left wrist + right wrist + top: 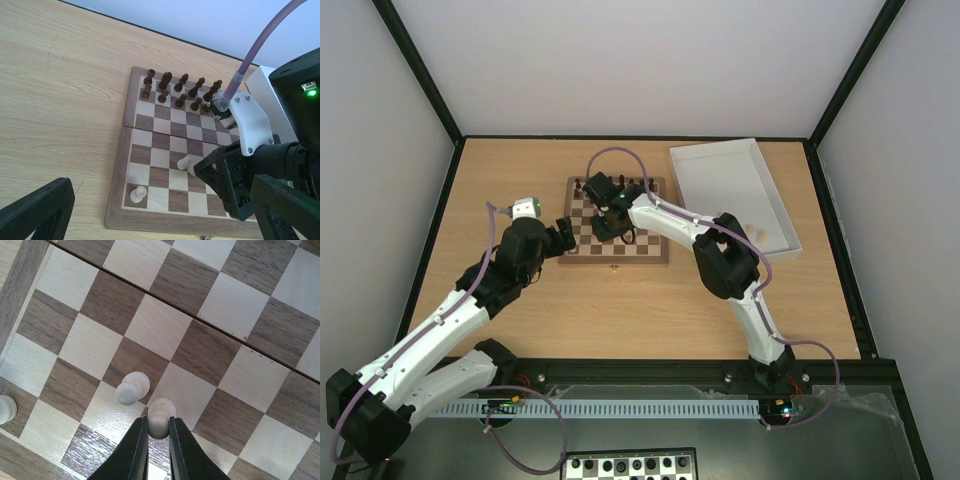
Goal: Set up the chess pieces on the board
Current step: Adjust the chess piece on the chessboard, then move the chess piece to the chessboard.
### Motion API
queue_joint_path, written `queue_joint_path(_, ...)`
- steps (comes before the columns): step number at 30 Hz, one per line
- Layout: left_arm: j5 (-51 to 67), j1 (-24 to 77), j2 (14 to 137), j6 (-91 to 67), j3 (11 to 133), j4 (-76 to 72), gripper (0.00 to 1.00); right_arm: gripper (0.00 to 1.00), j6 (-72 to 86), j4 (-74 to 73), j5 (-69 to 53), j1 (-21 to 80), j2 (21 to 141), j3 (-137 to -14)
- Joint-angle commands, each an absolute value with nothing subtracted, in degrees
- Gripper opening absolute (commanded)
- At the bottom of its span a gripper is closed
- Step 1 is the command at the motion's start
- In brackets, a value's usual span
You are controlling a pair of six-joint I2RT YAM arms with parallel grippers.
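Over the square brown-and-cream checkered wooden board (pixel 620 257), laid centrally towards the worktop's far edge, a small pale cream chess piece (pixel 161 416) is clamped in the right gripper (pixel 159 429), while the left gripper (pixel 563 232) is held with jaws apart at the board's side nearest the worktop's left edge.

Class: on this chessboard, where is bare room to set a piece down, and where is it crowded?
Free: the middle rows of the board, between the dark pieces and the cream pawns. Crowded: the far two rows, and the near squares where the right gripper holds a cream piece beside another.
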State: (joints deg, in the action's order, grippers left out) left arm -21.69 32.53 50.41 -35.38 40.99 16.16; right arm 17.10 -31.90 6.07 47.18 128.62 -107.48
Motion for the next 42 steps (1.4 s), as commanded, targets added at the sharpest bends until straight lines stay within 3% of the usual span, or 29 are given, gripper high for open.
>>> queue_joint_path(1, -22.6, 32.2, 49.9, -35.5, 40.0, 16.6, 0.99, 0.11, 17.1, -35.0, 6.5, 48.1, 127.3, -105.7)
queue_joint_path(21, -22.2, 32.1, 49.8, -35.5, 39.6, 16.2, 0.99, 0.11, 17.9, -33.6, 6.9, 49.1, 124.6, -100.6)
queue_joint_path(24, -22.2, 32.0, 49.8, -35.5, 39.6, 16.2, 1.0, 0.25, 17.9, -33.8, 7.1, 49.1, 124.8, -101.0)
queue_joint_path(28, -22.2, 31.8, 49.5, -35.4, 39.6, 16.3, 0.99, 0.3, 17.9, -34.2, 7.9, 49.1, 124.4, -101.9)
queue_joint_path(42, -22.1, 31.6, 48.5, -35.5, 39.8, 16.5, 1.0, 0.31, 16.7, -37.6, 9.2, 49.1, 128.1, -113.2)
